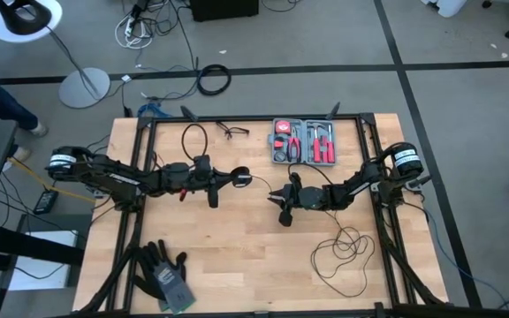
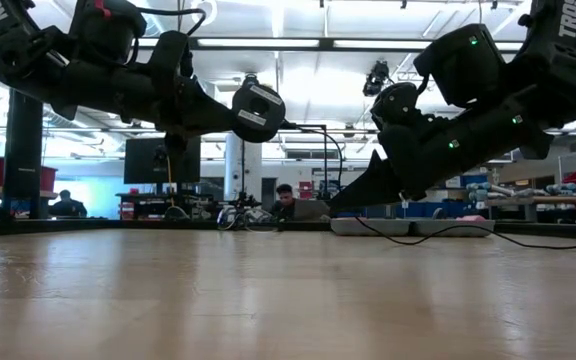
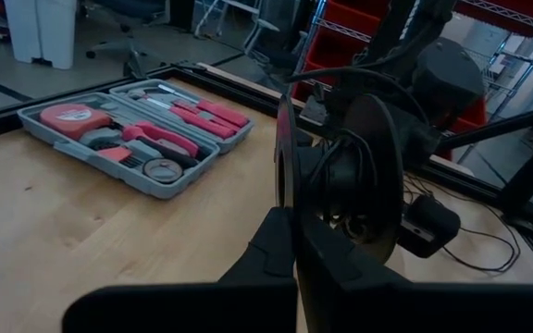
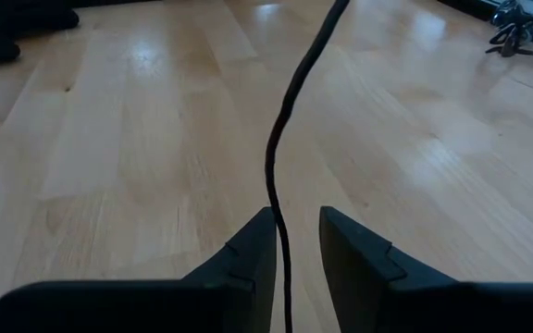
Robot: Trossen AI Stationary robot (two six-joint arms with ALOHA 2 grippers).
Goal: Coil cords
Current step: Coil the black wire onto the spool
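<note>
Pinching the puck (image 3: 364,176), the left gripper (image 3: 294,231) keeps it visible overhead; right gripper (image 4: 296,236) straddles the cable (image 4: 285,129).

puck (image 3: 368,176): face and pale centre in view | cable (image 4: 280,166): cut off at frame edges | left end effector (image 3: 294,231): fingertips hidden behind puck

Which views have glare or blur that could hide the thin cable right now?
Low view: bright ceiling lights backlight both arms into dark shapes. Right wrist view: window glare on the table, but the thin cable stands out, passing between the right claw fingers. Left wrist view: the puck in the left claw is close and soft.
</note>
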